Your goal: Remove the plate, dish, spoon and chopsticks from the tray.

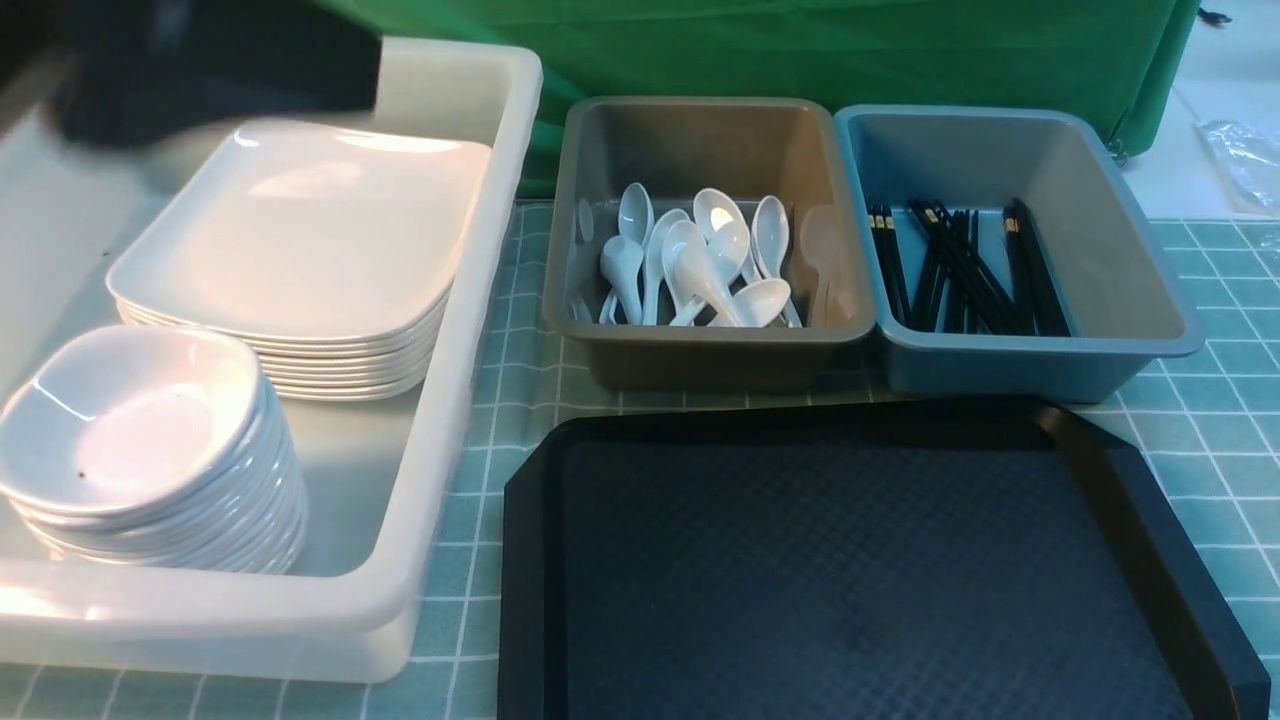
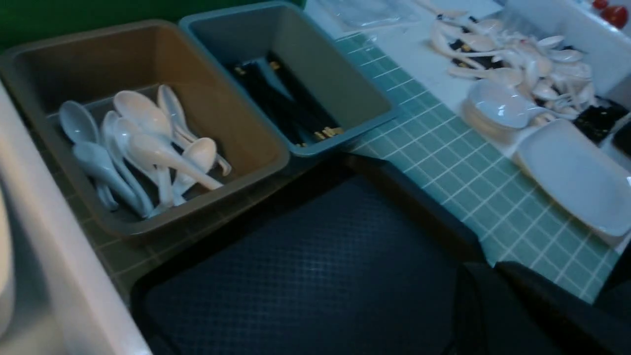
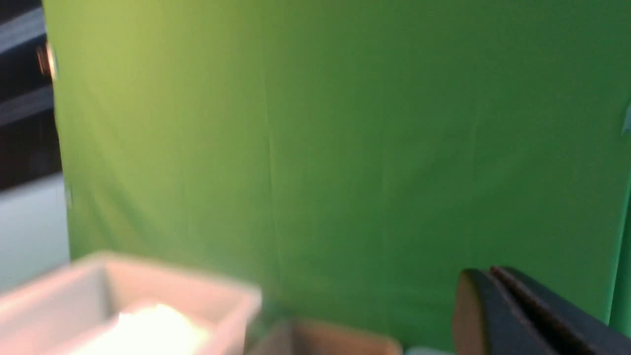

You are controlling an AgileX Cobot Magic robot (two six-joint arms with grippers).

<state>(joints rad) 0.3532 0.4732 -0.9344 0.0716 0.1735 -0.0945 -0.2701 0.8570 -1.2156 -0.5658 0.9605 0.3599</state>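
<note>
The black tray [image 1: 860, 560] lies bare on its diamond-textured surface, also in the left wrist view [image 2: 296, 276]. Large white plates [image 1: 300, 240] and small dishes [image 1: 130, 430] are stacked in a white tub [image 1: 440, 400]. Several spoons [image 1: 700, 260] lie in the brown tub [image 1: 700, 340], and several black chopsticks [image 1: 960, 270] in the blue-grey tub [image 1: 1130, 260]. My left gripper [image 2: 493, 266] hangs shut and empty over the large plates. Its arm is a dark blur [image 1: 200, 60] above the white tub. My right gripper [image 3: 485, 272] is shut, holds nothing and faces the green cloth.
To the right, beyond the checked cloth [image 2: 443, 162], a white table carries a heap of spoons [image 2: 522, 64], stacked dishes [image 2: 498, 106] and a large plate [image 2: 577, 172]. A green backdrop [image 1: 800, 50] closes the far side behind the tubs.
</note>
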